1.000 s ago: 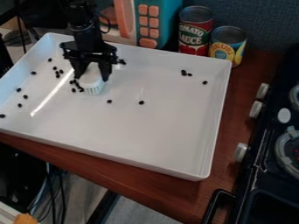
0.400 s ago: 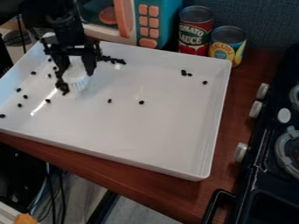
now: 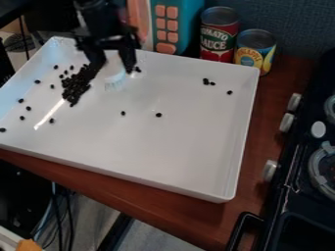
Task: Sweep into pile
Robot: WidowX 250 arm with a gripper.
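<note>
At the upper left of the white tray (image 3: 163,147) hangs my black gripper (image 3: 112,66), shut on a white brush (image 3: 114,77) whose pale bristles point down at the tray floor. Just left of the brush lies a dense pile of black beans (image 3: 76,86), partly behind the gripper. Loose beans are scattered along the tray's left side, two sit near the middle, and a few more (image 3: 208,82) lie toward the back right. Some beans by the back wall are close to the gripper's right finger.
Behind the tray stand a toy microwave (image 3: 167,24), a red tomato can (image 3: 218,34) and a yellow-blue can (image 3: 255,49). A black toy stove (image 3: 301,162) with grey knobs is on the right. The tray's raised walls surround the beans.
The gripper and brush moved left, then back to the right. The bean pile left of the brush shows now, and one loose bean near the left has shifted slightly toward the front.
</note>
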